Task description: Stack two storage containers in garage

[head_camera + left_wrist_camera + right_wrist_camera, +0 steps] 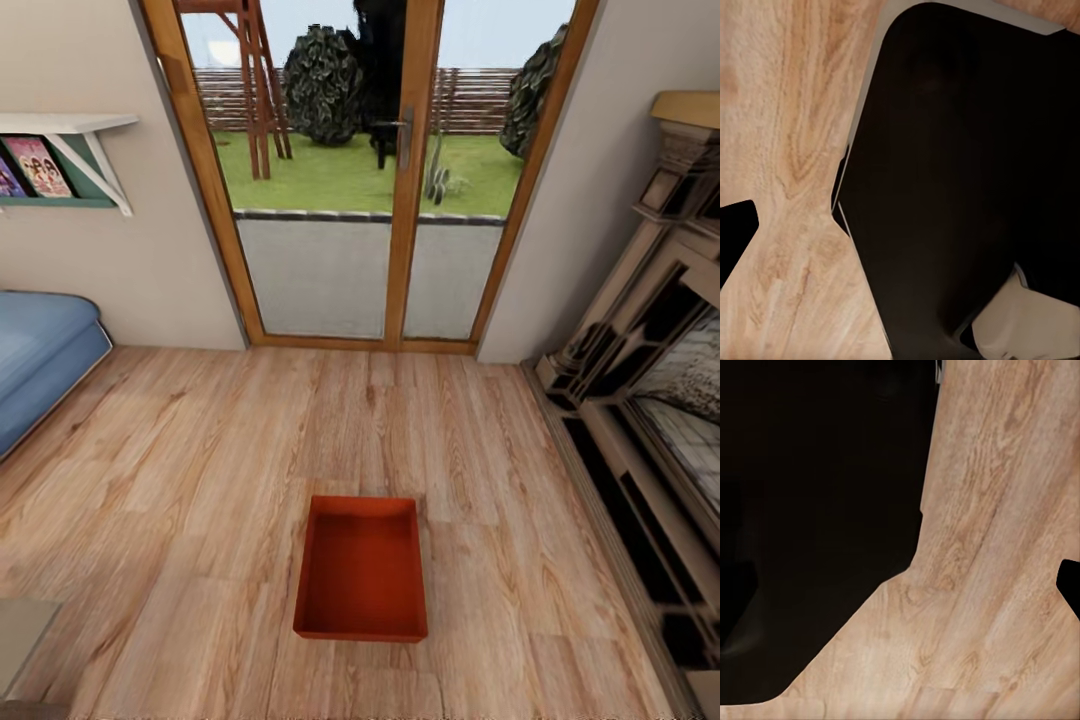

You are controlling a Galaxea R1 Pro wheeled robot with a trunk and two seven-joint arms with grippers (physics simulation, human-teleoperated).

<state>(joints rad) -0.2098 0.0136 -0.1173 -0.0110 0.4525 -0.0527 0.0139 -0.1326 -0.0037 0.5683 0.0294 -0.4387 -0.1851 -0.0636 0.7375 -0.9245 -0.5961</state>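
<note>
One orange-red storage container lies on the light wood-plank living room floor, low in the centre of the head view. It is open-topped, empty, and its long side runs away from me. In the left wrist view a black fingertip juts in over the planks beside the robot's dark base. The right wrist view has a similar black fingertip over bare planks next to a dark body part. Neither fingertip is near the container, and nothing is held.
Wood-framed glass doors to a garden stand straight ahead. A blue sofa is at the left under a wall shelf. The fireplace lines the right side. A pale furniture corner sits at lower left.
</note>
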